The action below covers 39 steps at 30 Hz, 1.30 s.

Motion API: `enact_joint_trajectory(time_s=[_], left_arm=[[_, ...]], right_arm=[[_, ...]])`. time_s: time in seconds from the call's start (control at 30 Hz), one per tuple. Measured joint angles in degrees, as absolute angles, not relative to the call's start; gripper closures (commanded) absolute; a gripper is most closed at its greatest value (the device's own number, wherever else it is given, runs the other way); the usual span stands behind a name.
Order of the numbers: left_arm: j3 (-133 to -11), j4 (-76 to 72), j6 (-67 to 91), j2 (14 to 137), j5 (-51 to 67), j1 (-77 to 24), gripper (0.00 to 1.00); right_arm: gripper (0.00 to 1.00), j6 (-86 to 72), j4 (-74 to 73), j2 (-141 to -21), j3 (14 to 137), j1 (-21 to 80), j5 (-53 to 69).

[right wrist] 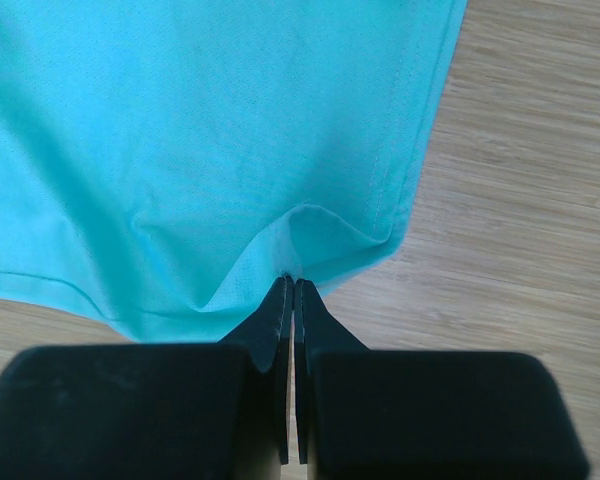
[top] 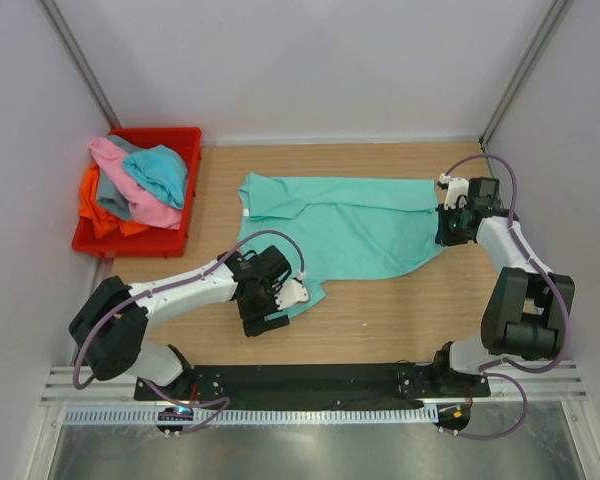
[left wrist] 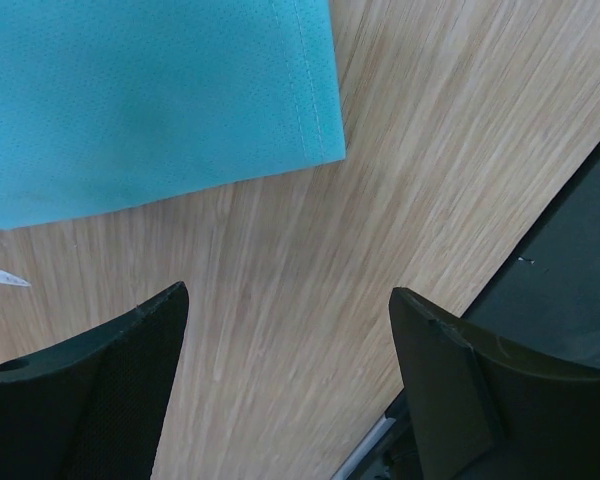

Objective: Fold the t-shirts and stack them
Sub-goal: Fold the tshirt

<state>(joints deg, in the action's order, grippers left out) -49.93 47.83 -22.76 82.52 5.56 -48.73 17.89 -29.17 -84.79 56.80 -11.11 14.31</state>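
Observation:
The mint green t-shirt (top: pixel 355 225) lies spread on the wooden table. My right gripper (top: pixel 446 222) is shut on its right hem (right wrist: pixel 310 235), the cloth puckered at the fingertips; its own view shows my right gripper (right wrist: pixel 293 282) pinching it. My left gripper (top: pixel 270 312) is open and empty by the shirt's near left corner (left wrist: pixel 310 140), over bare wood; my left gripper (left wrist: pixel 290 310) holds nothing. The pink (top: pixel 130 185), turquoise (top: pixel 160 172), orange (top: pixel 98 212) and grey (top: pixel 110 195) shirts lie heaped in the bin.
A red plastic bin (top: pixel 185 215) stands at the far left of the table. A black base rail (top: pixel 310 380) runs along the near edge and shows in the left wrist view (left wrist: pixel 580 260). White walls enclose the table.

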Motion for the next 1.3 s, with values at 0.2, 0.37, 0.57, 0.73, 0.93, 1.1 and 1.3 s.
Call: enact_joint_trajectory(time_s=[0.2,0.37,0.57,0.73,0.93,1.1,1.3], left_arm=[[-50.5,46.1,-23.4,84.4,4.5,-49.8,0.18],[-50.6,43.5,-23.4,85.4,3.5,-51.5,0.17],[-50.3,37.3,-23.2,85.4,2.5,-52.0,0.18],[-50.3,35.0,-23.1,85.4,2.7,-52.1,0.19],[-50.3,34.4,-22.9,87.0,3.9,-52.1,0.20],[-49.9,34.5,-22.7,87.9,5.3,-52.1,0.20],[-49.9,34.5,-22.8,90.4,5.7,-52.1,0.21]], right_arm=[[0.99,17.9,-29.1,-84.9,56.8,-11.1,14.3],[0.99,17.9,-29.1,-85.5,56.8,-11.1,14.3],[0.99,17.9,-29.1,-85.8,56.8,-11.1,14.2],[0.99,17.9,-29.1,-85.8,56.8,-11.1,14.1],[0.99,17.9,-29.1,-85.8,56.8,-11.1,14.1],[0.99,17.9,-29.1,-85.8,56.8,-11.1,14.1],[0.98,18.0,-29.1,-85.8,56.8,-11.1,13.9]])
